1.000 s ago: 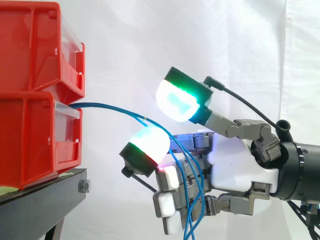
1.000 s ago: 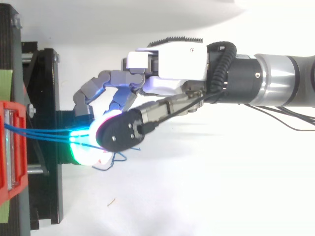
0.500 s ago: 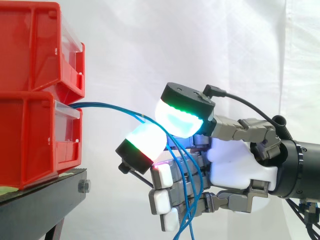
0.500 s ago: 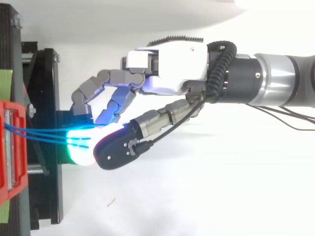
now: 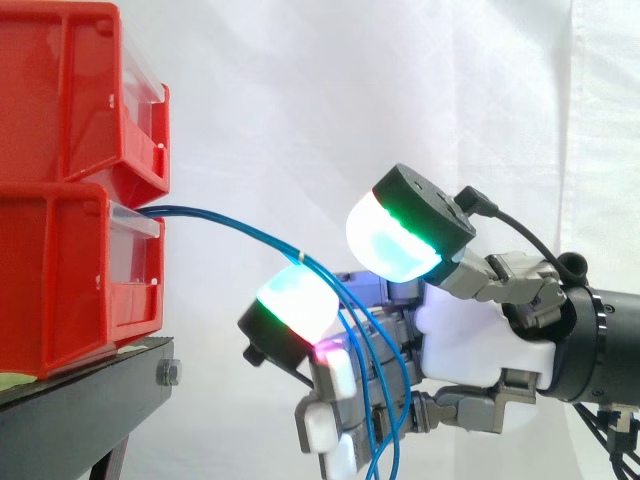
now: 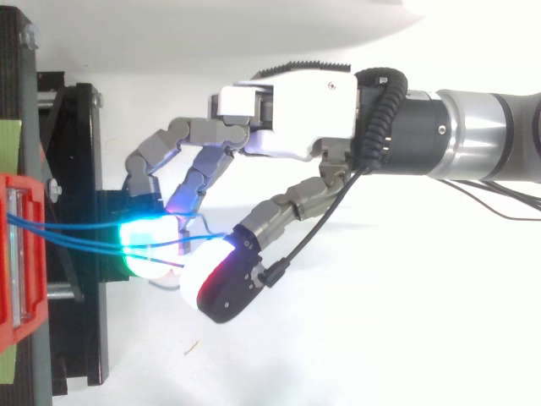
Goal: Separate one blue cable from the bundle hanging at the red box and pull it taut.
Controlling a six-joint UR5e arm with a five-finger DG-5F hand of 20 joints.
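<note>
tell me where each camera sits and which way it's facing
Side view: beside the work at about its height, looking level across at the stacked red bins on the black stand, with blue cables leaving the lower one. The hand and arm enter from the right edge.
Top view: above the work, looking down. The bins sit at the left edge, and the hand and arm reach in from the right.
Shared: the same hand, arm, blue cables, red bins and black stand.
</note>
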